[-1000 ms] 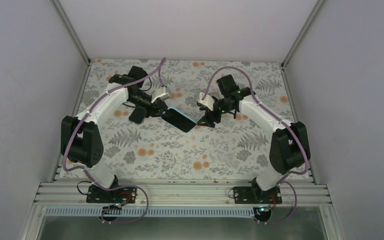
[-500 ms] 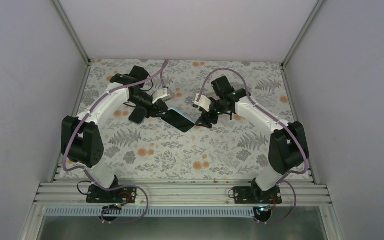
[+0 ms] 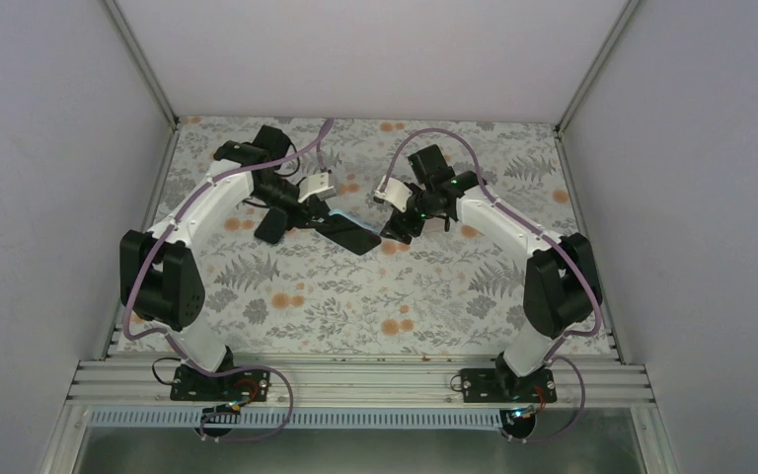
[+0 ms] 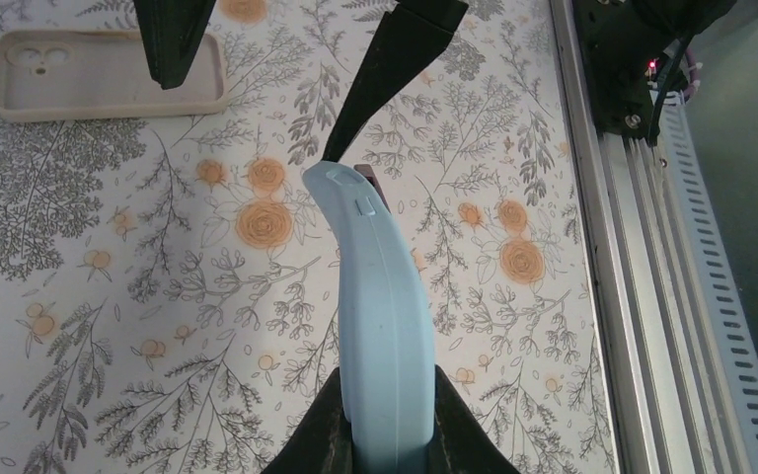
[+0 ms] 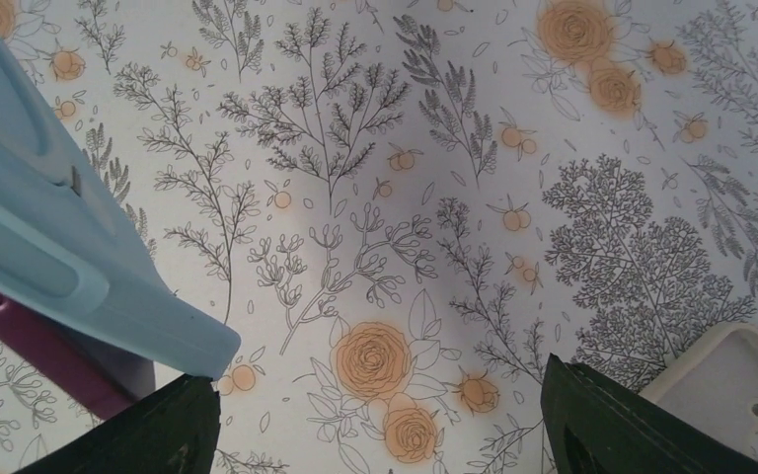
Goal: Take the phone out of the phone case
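Observation:
My left gripper (image 4: 387, 395) is shut on one end of the light blue phone case (image 4: 380, 296) and holds it edge-up above the table. A strip of the purple phone (image 4: 375, 190) shows at the case's far end. From above it appears as a dark slab (image 3: 347, 235) between the arms, with the left gripper (image 3: 314, 219) on it. My right gripper (image 5: 375, 425) is open at the case's far end. Its left finger (image 5: 153, 425) sits just under the case's corner (image 5: 173, 341), where the purple phone (image 5: 54, 360) pokes out below. From above the right gripper (image 3: 395, 229) is beside the slab.
An empty beige phone case (image 4: 109, 74) lies flat on the floral table cover, behind the right gripper's fingers (image 4: 173, 44); its corner also shows in the right wrist view (image 5: 740, 395). The aluminium rail (image 4: 632, 296) runs along the table's near edge.
The right arm's wrist has swung left and toward the back, keeping its fingers at the case's far end. The left gripper still holds the case, and its blue edge still shows from above.

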Action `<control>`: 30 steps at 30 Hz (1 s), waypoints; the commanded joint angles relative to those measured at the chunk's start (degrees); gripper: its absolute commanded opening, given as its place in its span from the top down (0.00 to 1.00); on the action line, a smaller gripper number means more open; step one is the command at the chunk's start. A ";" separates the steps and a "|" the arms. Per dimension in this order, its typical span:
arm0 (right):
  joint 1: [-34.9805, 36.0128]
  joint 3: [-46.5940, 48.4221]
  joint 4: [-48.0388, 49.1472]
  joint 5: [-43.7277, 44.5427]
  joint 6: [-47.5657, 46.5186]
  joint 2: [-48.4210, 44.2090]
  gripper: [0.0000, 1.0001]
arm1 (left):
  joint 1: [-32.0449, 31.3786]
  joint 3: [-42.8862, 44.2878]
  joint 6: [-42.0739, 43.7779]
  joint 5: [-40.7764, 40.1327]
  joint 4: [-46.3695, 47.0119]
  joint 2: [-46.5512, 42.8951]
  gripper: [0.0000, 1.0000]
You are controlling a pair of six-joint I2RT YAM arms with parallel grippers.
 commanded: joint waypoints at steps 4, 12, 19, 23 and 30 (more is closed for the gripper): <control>-0.28 2.87 10.58 4.67 1.68 1.67 0.18 | -2.28 1.69 4.31 16.15 -6.20 -0.51 0.98; 0.28 3.19 7.83 -1.71 0.49 1.33 0.18 | -2.20 2.27 3.19 16.11 -4.86 -0.05 0.98; 6.41 7.62 3.61 -7.90 0.80 1.17 0.18 | -2.02 3.08 2.02 16.60 -3.72 0.18 0.98; 9.11 11.27 2.98 -8.38 0.96 4.27 0.18 | -2.02 4.57 4.41 18.30 -7.06 0.56 0.98; 9.85 23.99 -13.70 -25.93 -6.25 13.88 0.18 | -0.97 2.79 2.98 16.11 -3.73 -0.87 0.98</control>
